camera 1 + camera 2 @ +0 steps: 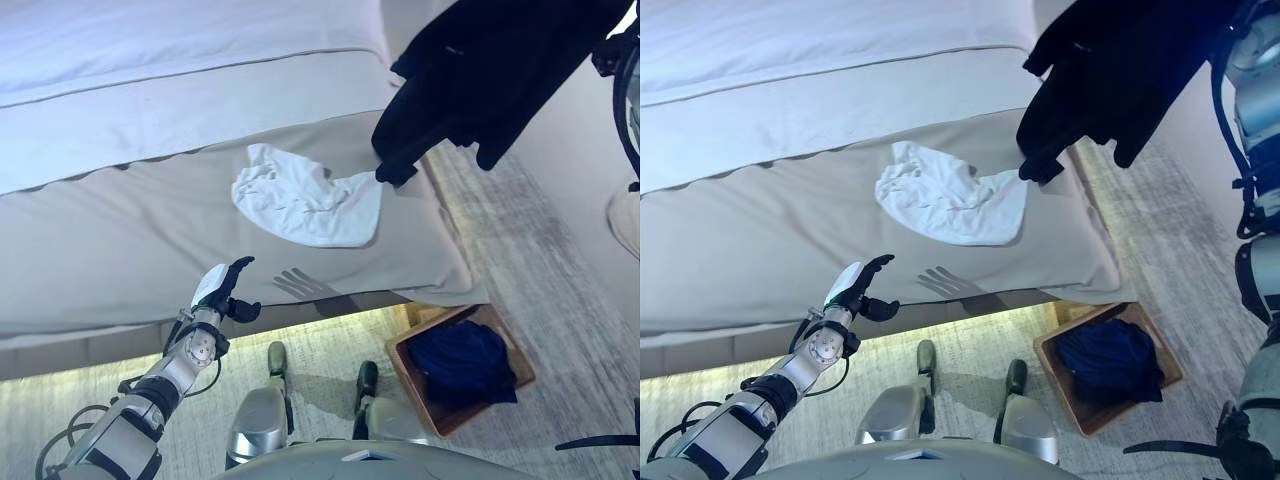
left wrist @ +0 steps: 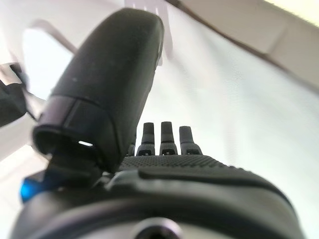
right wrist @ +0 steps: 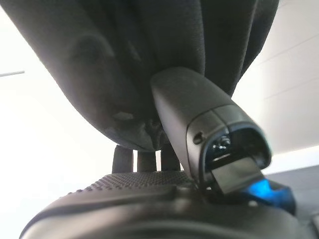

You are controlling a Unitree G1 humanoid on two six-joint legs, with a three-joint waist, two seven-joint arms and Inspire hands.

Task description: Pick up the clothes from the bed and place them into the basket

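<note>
Bed (image 1: 120, 230) above streaked grey floor (image 1: 560, 270)

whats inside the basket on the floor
A dark blue garment lies bunched inside the wooden basket, filling most of it. Anything beneath that cloth is covered.

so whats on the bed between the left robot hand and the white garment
Nothing: only bare grey bedsheet lies between the left robot hand and the white garment, apart from the hand's shadow, as both eye views show.
</note>
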